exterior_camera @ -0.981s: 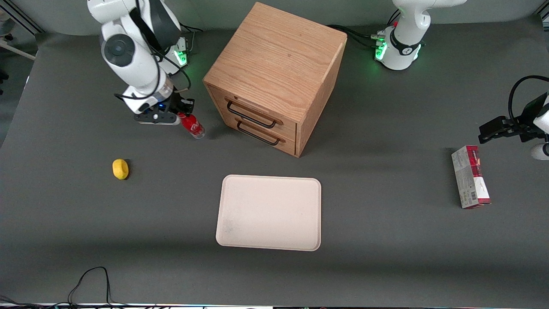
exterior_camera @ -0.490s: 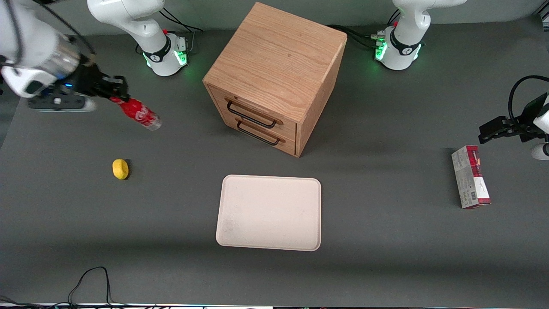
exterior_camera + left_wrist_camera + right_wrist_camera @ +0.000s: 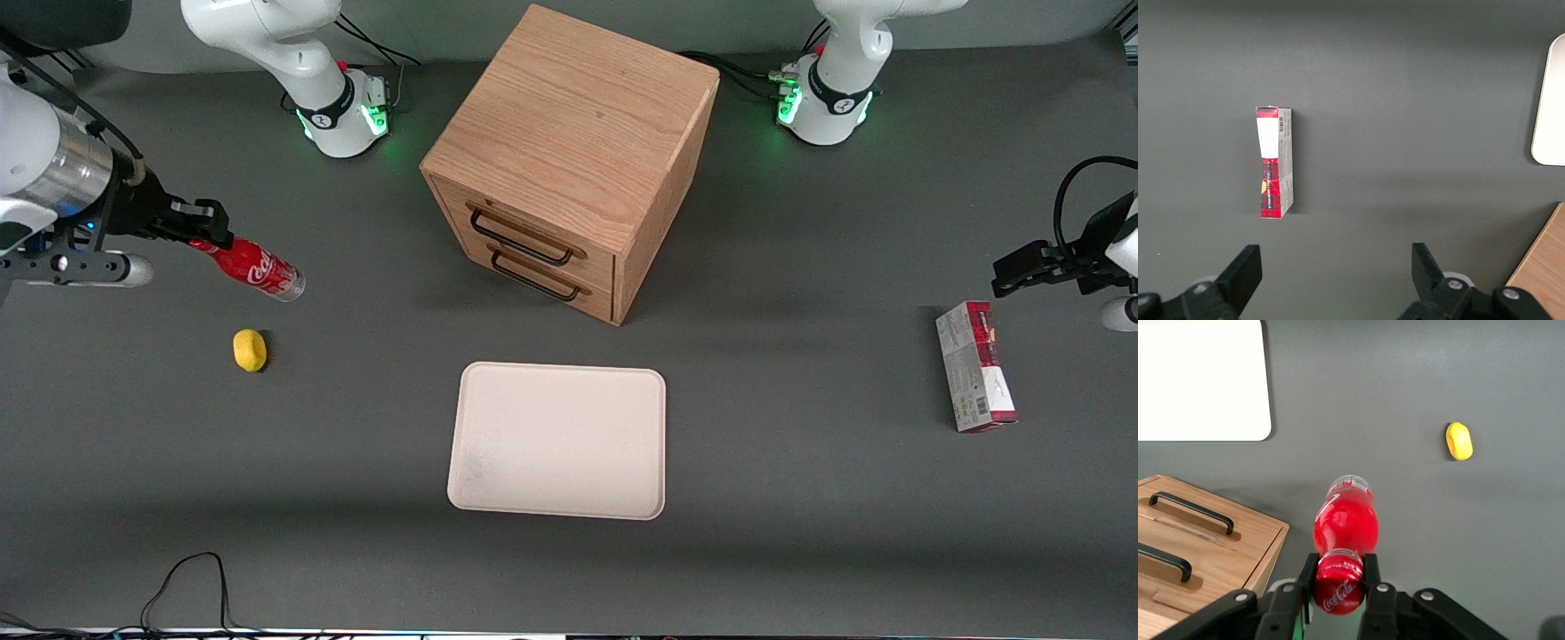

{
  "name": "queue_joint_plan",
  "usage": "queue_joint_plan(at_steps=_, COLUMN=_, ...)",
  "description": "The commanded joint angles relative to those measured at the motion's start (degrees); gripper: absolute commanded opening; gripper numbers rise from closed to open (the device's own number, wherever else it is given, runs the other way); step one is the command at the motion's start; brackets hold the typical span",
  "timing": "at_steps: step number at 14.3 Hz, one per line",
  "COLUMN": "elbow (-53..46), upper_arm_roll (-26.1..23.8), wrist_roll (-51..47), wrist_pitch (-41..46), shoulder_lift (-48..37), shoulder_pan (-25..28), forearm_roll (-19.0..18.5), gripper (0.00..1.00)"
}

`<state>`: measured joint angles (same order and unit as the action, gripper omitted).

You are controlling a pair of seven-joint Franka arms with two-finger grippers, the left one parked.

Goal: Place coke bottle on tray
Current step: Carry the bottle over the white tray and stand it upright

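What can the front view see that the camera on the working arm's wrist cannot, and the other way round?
Only the front view shows the red-and-white carton toward the parked arm's end of the table, the whole cabinet, both arm bases and a black cable.

Only the wrist view shows, close up, the two fingers clamped on the coke bottle near its cap.

Both show the gripper holding that bottle above the table, the cream tray, the small yellow object and the cabinet's two drawer handles.

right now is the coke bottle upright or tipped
Upright: the coke bottle hangs nearly vertical, off the table, in the shut gripper.
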<state>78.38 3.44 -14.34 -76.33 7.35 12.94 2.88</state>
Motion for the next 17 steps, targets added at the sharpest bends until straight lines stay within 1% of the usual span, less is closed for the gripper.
queue_joint_plan(at_steps=1, elbow=-7.51, upper_arm_roll=-0.10, wrist_roll=-0.42, wrist_pitch=2.33, shoulder_lift=5.45, shoulder_pan=-0.11, forearm_roll=-0.59, gripper=0.00)
queue_joint_plan(at_steps=3, elbow=-15.58, upper_arm_roll=-0.37, wrist_roll=-3.83, wrist_pitch=2.24, shoulder_lift=13.17, shoulder_pan=0.07, forearm_roll=-0.33, gripper=0.00)
queue_joint_plan(at_steps=5, elbow=-25.77, upper_arm_roll=-0.89, wrist_roll=-8.13, wrist_pitch=2.24, shoulder_lift=22.13, shoulder_pan=0.24, forearm_roll=-0.07, gripper=0.00)
queue_joint_plan(at_steps=7, elbow=-31.59, upper_arm_roll=-2.99, wrist_roll=-13.49, wrist_pitch=0.67, shoulder_lift=29.09, shoulder_pan=0.16, forearm_roll=-0.07, gripper=0.00)
queue_joint_plan(at_steps=10, elbow=-33.20, upper_arm_roll=-5.72, wrist_roll=-22.27, wrist_pitch=-9.07, shoulder_lift=33.33, shoulder_pan=0.51, forearm_roll=-0.41, gripper=0.00)
queue_joint_plan(at_steps=12, elbow=-33.20, upper_arm_roll=-5.73, wrist_roll=-25.46, wrist_pitch=-13.82, shoulder_lift=35.88, shoulder_pan=2.61, forearm_roll=-0.77, gripper=0.00)
queue_joint_plan(at_steps=15, elbow=-33.20, upper_arm_roll=-5.73, wrist_roll=-30.29, wrist_pitch=-17.70, shoulder_lift=39.39, shoulder_pan=5.77, forearm_roll=-4.45, gripper=0.00)
queue_joint_plan(at_steps=17, elbow=-33.20, upper_arm_roll=-5.64, wrist_roll=-32.67, wrist_pitch=-20.95, shoulder_lift=41.41, shoulder_pan=6.57, forearm_roll=-4.99, gripper=0.00)
